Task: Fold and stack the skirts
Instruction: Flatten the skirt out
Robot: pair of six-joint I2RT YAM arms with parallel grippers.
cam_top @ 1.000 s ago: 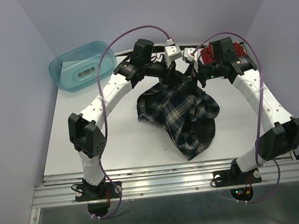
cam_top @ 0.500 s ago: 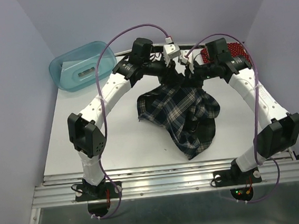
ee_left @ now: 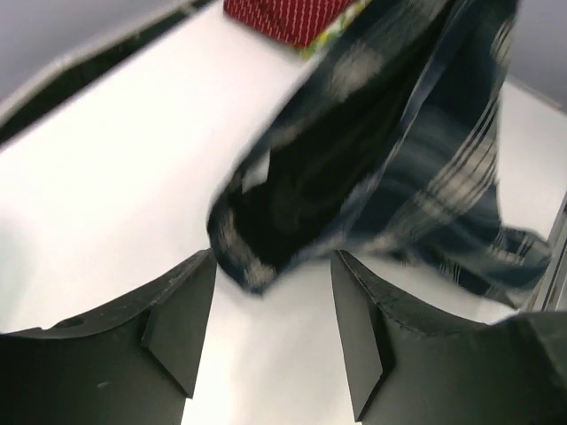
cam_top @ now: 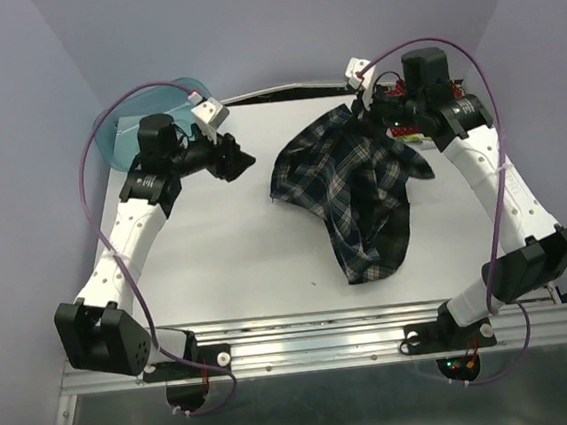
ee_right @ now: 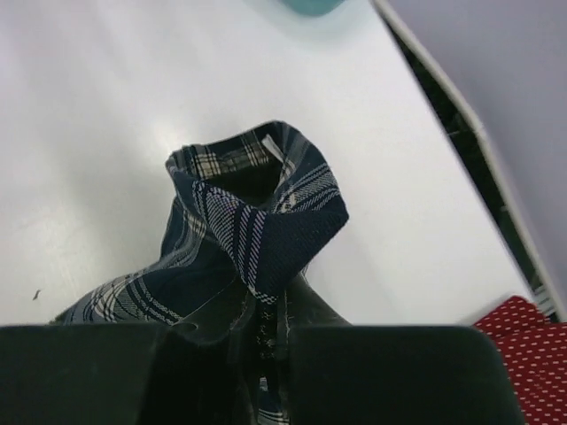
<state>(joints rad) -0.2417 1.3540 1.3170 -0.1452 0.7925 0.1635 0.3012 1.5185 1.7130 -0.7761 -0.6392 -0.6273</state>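
The plaid skirt (cam_top: 362,190) lies crumpled on the white table (cam_top: 217,249), right of centre. Its top edge is pulled up toward the back right. My right gripper (cam_top: 362,109) is shut on that edge, and in the right wrist view a fold of plaid skirt (ee_right: 257,221) bunches just beyond the closed gripper (ee_right: 270,310). My left gripper (cam_top: 243,161) hangs open to the left of the skirt, apart from it. From the left wrist, the gripper (ee_left: 273,261) holds nothing and a skirt corner (ee_left: 257,266) lies just ahead. The red dotted skirt (ee_left: 283,16) sits at the back right, over a yellowish edge (ee_left: 341,31).
A teal tub (cam_top: 116,138) stands at the back left corner, partly behind the left arm. The red skirt (cam_top: 399,131) is mostly hidden behind the right arm. Purple walls close in the table on three sides. A metal rail (cam_top: 315,335) runs along the near edge.
My left gripper opened, let go of the plaid skirt and swung left toward the tub. My right gripper shut on the skirt's top edge and drew it toward the back right.
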